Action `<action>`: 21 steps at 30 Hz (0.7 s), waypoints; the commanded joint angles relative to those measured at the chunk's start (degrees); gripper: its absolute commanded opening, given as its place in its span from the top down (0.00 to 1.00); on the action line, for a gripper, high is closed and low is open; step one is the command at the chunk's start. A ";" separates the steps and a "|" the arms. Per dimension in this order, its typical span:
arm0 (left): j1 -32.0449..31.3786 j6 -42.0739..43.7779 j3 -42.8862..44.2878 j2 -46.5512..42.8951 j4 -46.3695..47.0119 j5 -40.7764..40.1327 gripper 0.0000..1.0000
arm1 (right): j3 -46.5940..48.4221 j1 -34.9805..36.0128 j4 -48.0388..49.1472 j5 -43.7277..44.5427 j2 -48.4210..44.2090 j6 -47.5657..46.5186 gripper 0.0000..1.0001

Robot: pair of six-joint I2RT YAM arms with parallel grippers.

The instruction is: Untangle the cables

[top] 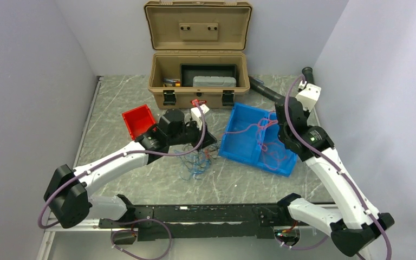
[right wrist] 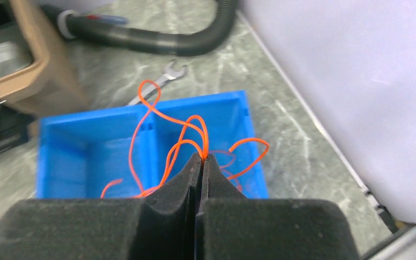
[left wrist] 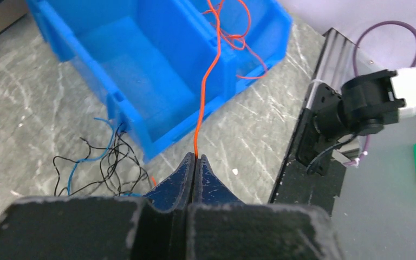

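A thin orange cable (left wrist: 200,108) runs from inside the blue bin (left wrist: 141,70) down to my left gripper (left wrist: 196,158), which is shut on it well above the table. In the top view, that gripper (top: 210,143) sits left of the bin (top: 238,147). Beside it on the table lies a loose tangle of black and blue cables (top: 195,162), also visible in the left wrist view (left wrist: 105,162). My right gripper (right wrist: 202,157) hovers over the bin (right wrist: 86,151), shut on several looping orange strands (right wrist: 249,141). From above, the right gripper (top: 275,125) is at the bin's right side.
An open tan toolbox (top: 197,65) stands at the back. A red bin (top: 138,122) sits left of my left arm. A black corrugated hose (right wrist: 157,40) and a wrench (right wrist: 165,81) lie behind the blue bin. A wall runs close on the right.
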 commanded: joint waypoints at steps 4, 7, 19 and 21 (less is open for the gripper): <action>-4.11 0.32 3.27 -1.98 -0.38 1.71 1.00 | -1.04 -3.93 1.09 11.72 1.96 0.99 1.00; -4.94 0.35 3.62 -1.16 -0.67 1.61 1.00 | -2.49 -4.64 2.66 11.51 3.10 0.30 1.00; -5.73 0.40 3.71 -0.67 -1.09 1.41 1.00 | -8.23 -10.70 6.51 -6.39 7.08 1.79 0.17; -5.72 0.67 3.88 -1.07 -1.10 1.22 1.00 | -8.13 -10.75 7.39 -9.61 5.75 0.28 0.19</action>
